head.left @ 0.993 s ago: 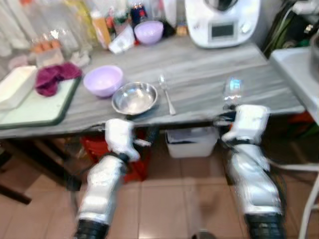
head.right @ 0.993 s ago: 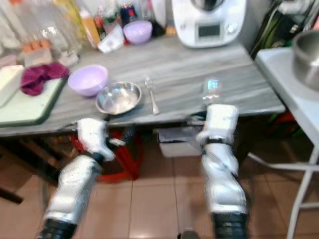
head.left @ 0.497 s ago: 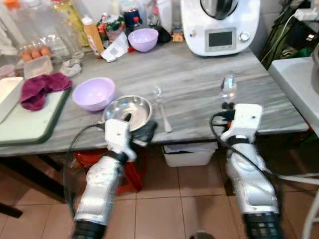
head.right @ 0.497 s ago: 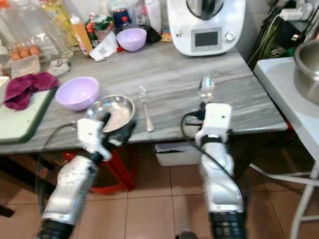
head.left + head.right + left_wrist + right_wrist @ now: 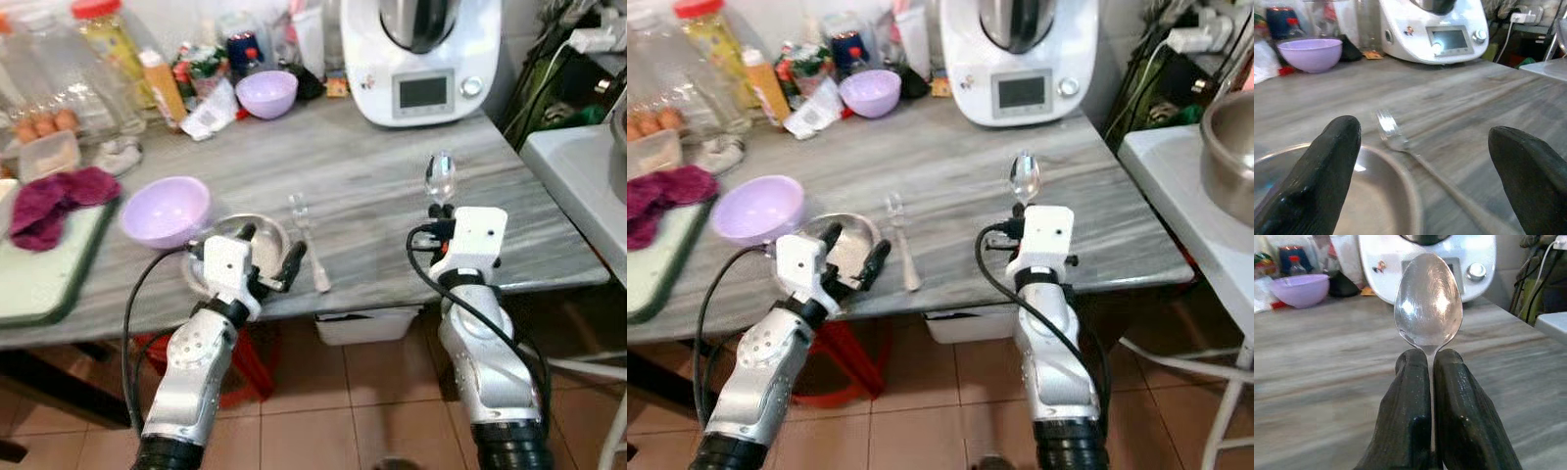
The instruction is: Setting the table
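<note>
My right gripper point(image 5: 441, 209) is shut on the handle of a steel spoon point(image 5: 1427, 301), which points forward, about level, with its bowl beyond the fingertips point(image 5: 1413, 363). It hovers over the right part of the grey table point(image 5: 392, 166). My left gripper point(image 5: 269, 250) is open over a steel bowl point(image 5: 1366, 205) near the table's front edge, one finger above the bowl and one past its rim. A fork point(image 5: 307, 240) lies just right of that bowl. A lilac bowl point(image 5: 165, 210) sits to the left of the steel one.
A white kitchen appliance point(image 5: 416, 59), a second lilac bowl point(image 5: 267, 93) and several bottles stand along the back. A maroon cloth point(image 5: 59, 196) and a green board point(image 5: 39, 274) lie at the left. A white side table point(image 5: 578, 166) stands at the right.
The camera has come closer to the table. Both arms have stayed at about the same height; the left gripper now hangs over the steel bowl.
</note>
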`<state>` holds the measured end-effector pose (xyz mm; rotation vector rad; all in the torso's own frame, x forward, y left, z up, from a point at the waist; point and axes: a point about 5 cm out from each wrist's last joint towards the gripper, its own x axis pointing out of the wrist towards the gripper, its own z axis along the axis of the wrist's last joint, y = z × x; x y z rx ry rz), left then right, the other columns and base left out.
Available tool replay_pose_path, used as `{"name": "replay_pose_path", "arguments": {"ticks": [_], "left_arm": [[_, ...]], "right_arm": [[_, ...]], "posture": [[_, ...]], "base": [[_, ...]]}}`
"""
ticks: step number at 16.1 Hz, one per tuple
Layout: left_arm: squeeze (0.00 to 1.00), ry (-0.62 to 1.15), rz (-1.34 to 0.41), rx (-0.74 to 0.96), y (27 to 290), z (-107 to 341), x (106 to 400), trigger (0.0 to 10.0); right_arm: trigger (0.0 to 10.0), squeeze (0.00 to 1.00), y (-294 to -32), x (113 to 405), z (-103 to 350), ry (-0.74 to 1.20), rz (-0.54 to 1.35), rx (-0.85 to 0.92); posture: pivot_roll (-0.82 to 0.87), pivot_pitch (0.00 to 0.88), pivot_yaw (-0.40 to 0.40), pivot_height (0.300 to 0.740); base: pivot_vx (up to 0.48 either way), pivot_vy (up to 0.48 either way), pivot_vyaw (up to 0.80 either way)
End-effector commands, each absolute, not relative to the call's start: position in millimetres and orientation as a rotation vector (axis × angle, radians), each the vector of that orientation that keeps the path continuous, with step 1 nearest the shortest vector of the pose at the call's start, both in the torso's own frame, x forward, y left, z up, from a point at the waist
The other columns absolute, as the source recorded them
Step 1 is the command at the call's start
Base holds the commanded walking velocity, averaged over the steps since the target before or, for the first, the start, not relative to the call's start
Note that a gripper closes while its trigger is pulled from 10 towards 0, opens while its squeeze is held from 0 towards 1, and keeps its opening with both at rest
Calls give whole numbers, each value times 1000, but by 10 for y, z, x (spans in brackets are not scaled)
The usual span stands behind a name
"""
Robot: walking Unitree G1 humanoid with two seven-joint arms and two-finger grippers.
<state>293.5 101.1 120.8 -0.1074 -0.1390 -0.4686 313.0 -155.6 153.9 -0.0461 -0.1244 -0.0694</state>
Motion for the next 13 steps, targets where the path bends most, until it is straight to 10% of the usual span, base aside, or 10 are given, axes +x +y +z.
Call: {"name": "replay_pose_path", "arguments": {"ticks": [1, 13], "left_arm": [[0, -146, -442, -87, 1101, 1227, 2935, 10000], [0, -156, -534, 99, 1544, 1252, 2509, 10000]], "right_arm": [[10000, 0, -1482, 3137, 1588, -142, -41, -31], [10000, 0, -1458, 3212, 1634, -140, -1, -43]], "posture": [[-132, 121, 98, 740], [-111, 163, 102, 740]], "base": [[0, 0, 0], [0, 0, 256]]}}
